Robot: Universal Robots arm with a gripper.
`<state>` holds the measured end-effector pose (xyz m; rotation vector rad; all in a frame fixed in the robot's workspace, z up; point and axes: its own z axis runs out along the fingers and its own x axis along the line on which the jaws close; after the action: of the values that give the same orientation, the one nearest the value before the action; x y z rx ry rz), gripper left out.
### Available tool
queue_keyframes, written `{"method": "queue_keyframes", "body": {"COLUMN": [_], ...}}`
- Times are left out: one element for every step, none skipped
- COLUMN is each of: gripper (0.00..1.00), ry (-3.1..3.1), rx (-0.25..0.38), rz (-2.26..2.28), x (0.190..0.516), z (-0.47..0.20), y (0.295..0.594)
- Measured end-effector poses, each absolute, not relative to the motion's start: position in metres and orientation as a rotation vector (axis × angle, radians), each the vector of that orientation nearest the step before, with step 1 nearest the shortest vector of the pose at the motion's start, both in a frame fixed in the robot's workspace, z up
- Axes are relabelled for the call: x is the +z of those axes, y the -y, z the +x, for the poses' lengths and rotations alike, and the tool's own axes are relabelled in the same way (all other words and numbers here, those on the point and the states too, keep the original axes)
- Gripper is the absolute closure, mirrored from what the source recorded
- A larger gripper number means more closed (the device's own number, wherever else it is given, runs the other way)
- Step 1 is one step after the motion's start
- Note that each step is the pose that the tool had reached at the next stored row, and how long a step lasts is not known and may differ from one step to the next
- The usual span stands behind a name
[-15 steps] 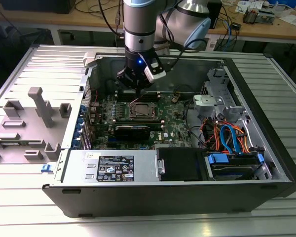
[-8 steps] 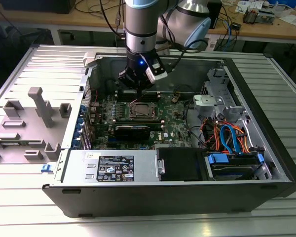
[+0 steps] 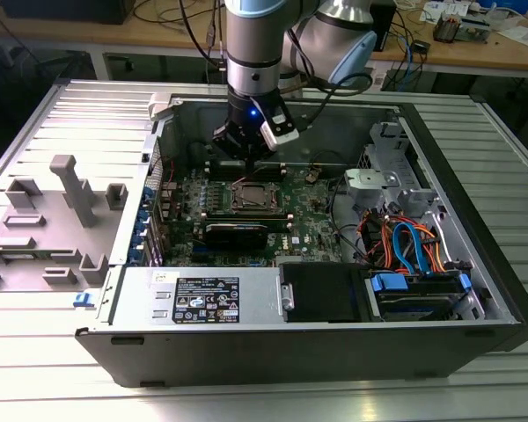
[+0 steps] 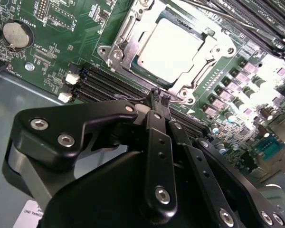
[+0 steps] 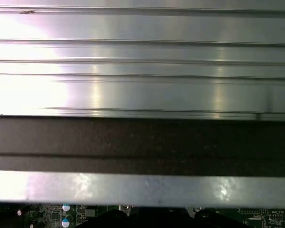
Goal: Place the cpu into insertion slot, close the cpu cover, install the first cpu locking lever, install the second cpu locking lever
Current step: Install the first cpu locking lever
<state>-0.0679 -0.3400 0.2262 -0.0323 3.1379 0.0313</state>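
Observation:
The cpu, a dull silver square, lies in the insertion slot on the green motherboard. The cpu cover, a silver frame with a window, lies flat around the chip. My black gripper hangs just above the socket's edge with its fingers pressed together. Its tips sit at a thin metal locking lever running along that edge. Whether they pinch the lever cannot be told. In the exterior view my gripper is inside the open computer case, at the socket's far side.
Black memory slots and a coin battery flank the socket. The case holds a drive cage with coloured cables at the exterior view's right and a labelled metal box in front. A grey plastic fixture stands on the ribbed table.

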Motion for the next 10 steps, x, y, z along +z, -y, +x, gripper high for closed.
{"method": "queue_keyframes", "body": {"gripper": [0.89, 0.89, 0.89, 0.89, 0.89, 0.89, 0.89, 0.89, 0.89, 0.89], "ry": [-3.138, -3.138, -3.138, -3.138, -3.138, -3.138, -3.138, -3.138, -3.138, -3.138], "rx": [0.031, 0.031, 0.031, 0.031, 0.031, 0.031, 0.031, 0.031, 0.031, 0.031], "rz": [-0.032, -0.032, -0.032, -0.032, -0.032, -0.032, -0.032, -0.032, -0.032, -0.032], "x": [0.2260, 0.2258, 0.2257, 0.2255, 0.2252, 0.2247, 0.2244, 0.2242, 0.2239, 0.2235], "z": [-0.0670, -0.0665, -0.0661, -0.0657, -0.0651, -0.0643, -0.0638, -0.0633, -0.0627, -0.0621], "y": [0.3387, 0.3380, 0.3374, 0.3369, 0.3368, 0.3368, 0.3368, 0.3368, 0.3368, 0.3368]}}
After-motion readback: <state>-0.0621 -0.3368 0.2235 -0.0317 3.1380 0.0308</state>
